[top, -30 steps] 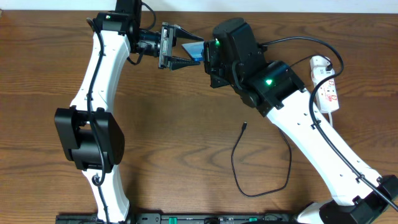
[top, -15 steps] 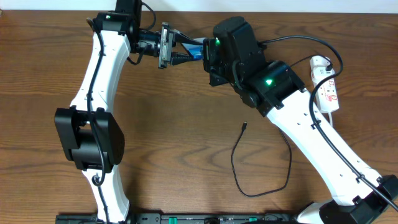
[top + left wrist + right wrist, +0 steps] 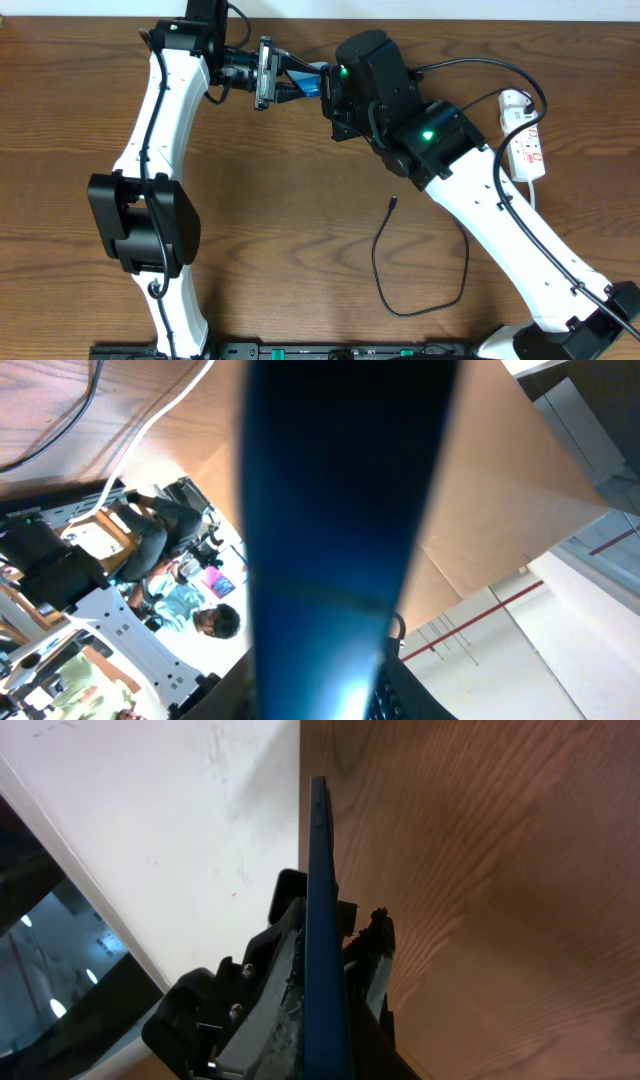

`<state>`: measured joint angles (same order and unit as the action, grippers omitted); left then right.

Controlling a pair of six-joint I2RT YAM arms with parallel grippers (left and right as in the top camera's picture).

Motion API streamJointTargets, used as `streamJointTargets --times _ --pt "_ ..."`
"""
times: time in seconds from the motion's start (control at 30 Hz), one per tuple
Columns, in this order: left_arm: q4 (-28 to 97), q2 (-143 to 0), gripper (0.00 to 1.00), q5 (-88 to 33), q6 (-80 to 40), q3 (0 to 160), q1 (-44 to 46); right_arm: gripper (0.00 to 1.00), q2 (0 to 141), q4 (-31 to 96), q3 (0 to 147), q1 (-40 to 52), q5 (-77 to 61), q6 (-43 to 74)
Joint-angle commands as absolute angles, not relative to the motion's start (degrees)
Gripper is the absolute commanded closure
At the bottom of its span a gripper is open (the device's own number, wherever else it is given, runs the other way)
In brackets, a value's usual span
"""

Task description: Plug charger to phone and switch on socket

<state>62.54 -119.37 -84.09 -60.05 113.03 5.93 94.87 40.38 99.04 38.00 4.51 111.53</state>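
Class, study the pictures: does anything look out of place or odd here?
Yes. The phone is not lying flat: it is held up on edge, pinched between the left gripper and the right gripper. The charger lies loose on the wood, not plugged into the phone.

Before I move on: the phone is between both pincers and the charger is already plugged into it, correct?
No. The overhead view shows the charger lying loose on the table, plug tip free, apart from the phone. The phone is between the left pincer and right pincer.
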Motion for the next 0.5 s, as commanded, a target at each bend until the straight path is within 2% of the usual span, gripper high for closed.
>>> streamJointTargets --times 0.0,0.43,0.47 --pt "62.5 -118.7 0.72 -84.8 -60.1 113.6 5.8 0.99 94.0 39.6 100.5 38.2 6.4 112.2" --pt "62.5 -118.7 0.81 -83.1 -60.2 113.6 5.8 0.99 94.0 39.7 100.5 38.3 7.2 111.5" --pt "62.5 -118.7 0.85 -83.1 -60.2 113.6 5.8 0.99 94.0 39.7 100.5 38.3 7.1 111.5"
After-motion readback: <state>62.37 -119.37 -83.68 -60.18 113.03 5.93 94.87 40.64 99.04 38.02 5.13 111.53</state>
